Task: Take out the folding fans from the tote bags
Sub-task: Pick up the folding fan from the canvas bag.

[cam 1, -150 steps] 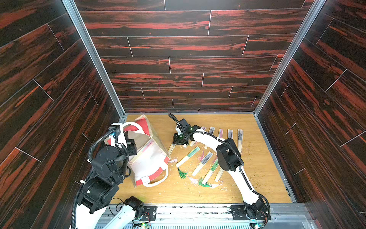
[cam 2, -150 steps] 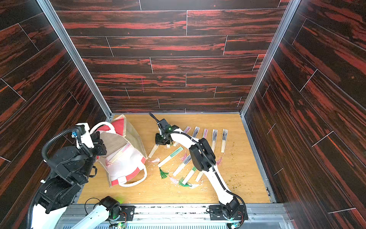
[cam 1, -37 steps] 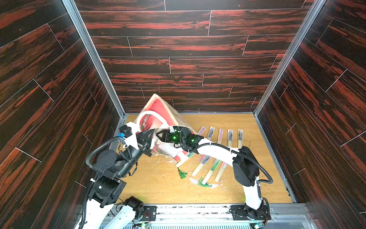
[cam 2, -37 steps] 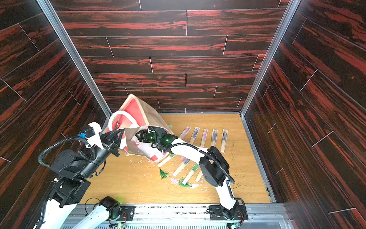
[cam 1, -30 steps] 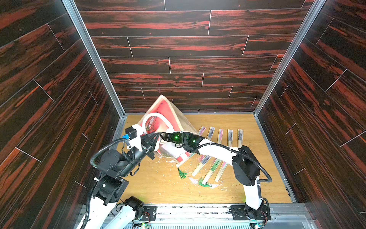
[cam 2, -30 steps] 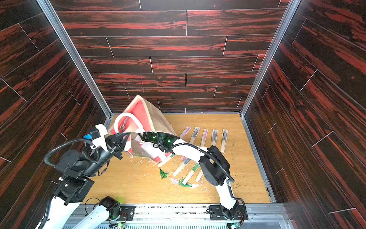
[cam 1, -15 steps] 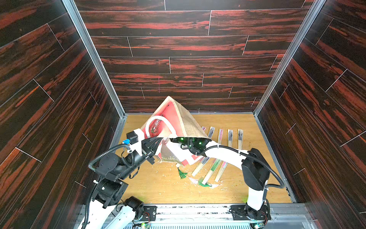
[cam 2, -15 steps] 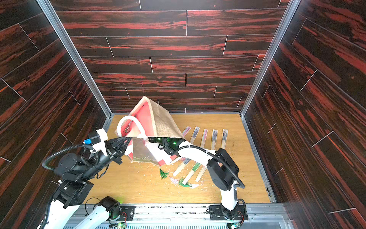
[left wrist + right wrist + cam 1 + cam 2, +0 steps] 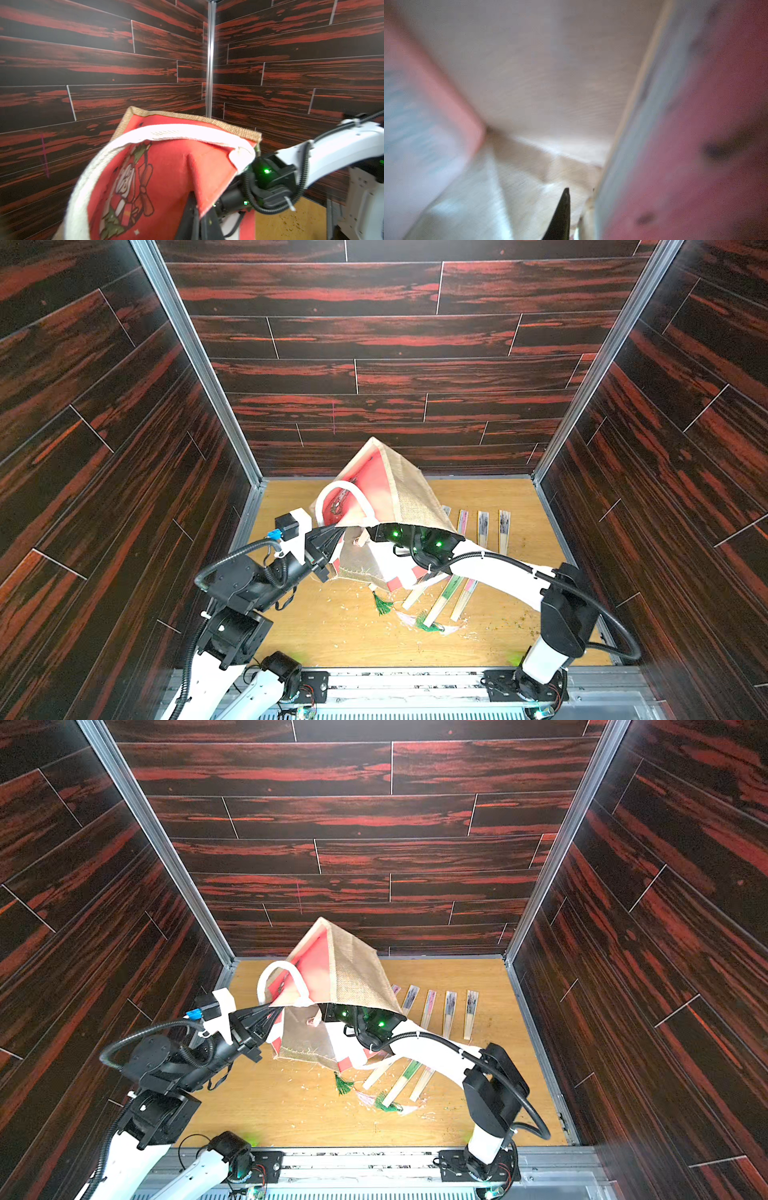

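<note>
Burlap tote bag [image 9: 409, 497] hanging base-up, long axis steep.
Jaws of left gripper [image 9: 338, 533] are clamping its rim; right gripper [image 9: 376, 531] inside, jaws unreadable.

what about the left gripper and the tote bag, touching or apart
Touching. The left wrist view shows the left gripper shut on the folded red edge of the tote bag.

Right jaws hidden inside tote bag [image 9: 400, 499]

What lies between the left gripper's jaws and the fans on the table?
The tote bag: in both top views its lower part hangs between them.
</note>
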You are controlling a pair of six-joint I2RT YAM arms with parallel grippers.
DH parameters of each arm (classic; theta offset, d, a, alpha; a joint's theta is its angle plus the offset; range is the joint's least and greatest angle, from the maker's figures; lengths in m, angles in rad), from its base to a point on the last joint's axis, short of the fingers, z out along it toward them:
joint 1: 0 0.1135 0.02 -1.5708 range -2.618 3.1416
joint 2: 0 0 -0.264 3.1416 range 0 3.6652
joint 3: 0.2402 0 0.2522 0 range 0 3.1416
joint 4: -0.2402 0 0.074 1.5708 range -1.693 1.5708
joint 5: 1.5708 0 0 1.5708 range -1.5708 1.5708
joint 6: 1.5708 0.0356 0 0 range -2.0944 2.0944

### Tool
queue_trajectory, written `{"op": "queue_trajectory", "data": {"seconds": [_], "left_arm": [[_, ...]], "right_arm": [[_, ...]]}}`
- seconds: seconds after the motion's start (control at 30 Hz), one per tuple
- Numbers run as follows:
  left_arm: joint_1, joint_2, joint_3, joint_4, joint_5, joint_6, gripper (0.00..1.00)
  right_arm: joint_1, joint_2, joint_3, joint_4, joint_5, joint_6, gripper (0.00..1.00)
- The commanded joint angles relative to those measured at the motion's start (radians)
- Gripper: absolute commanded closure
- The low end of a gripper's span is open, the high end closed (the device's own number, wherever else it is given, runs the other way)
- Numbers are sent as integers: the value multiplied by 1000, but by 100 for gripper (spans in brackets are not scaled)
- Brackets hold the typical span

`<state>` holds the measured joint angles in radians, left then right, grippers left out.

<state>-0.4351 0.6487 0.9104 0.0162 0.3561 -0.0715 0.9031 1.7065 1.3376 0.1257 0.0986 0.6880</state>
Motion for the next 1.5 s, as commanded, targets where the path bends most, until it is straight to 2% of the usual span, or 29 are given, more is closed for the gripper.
{"op": "queue_trajectory", "data": {"seconds": [0.0, 0.13, 0.4, 0.63, 0.93, 1.1, 1.47], "left_arm": [[6, 25, 69, 24, -161, 8, 100], [6, 87, 144, -25, -306, 0, 100], [6, 195, 266, -126, -506, -43, 100], [6, 243, 326, -186, -707, -61, 100], [26, 335, 479, -333, -879, -33, 100], [88, 442, 613, -461, -906, -63, 100], [108, 609, 782, -545, -898, -83, 100]], "right_arm": [[2, -59, 27, -2, -19, -48, 100], [19, -47, 65, -37, -48, -89, 100], [115, -24, 166, -132, -16, -268, 100], [123, -77, 151, -153, -61, -263, 100], [122, -176, 120, -184, -106, -252, 100], [121, -224, 114, -194, -149, -248, 100], [122, -283, 90, -153, -304, -238, 100]]}}
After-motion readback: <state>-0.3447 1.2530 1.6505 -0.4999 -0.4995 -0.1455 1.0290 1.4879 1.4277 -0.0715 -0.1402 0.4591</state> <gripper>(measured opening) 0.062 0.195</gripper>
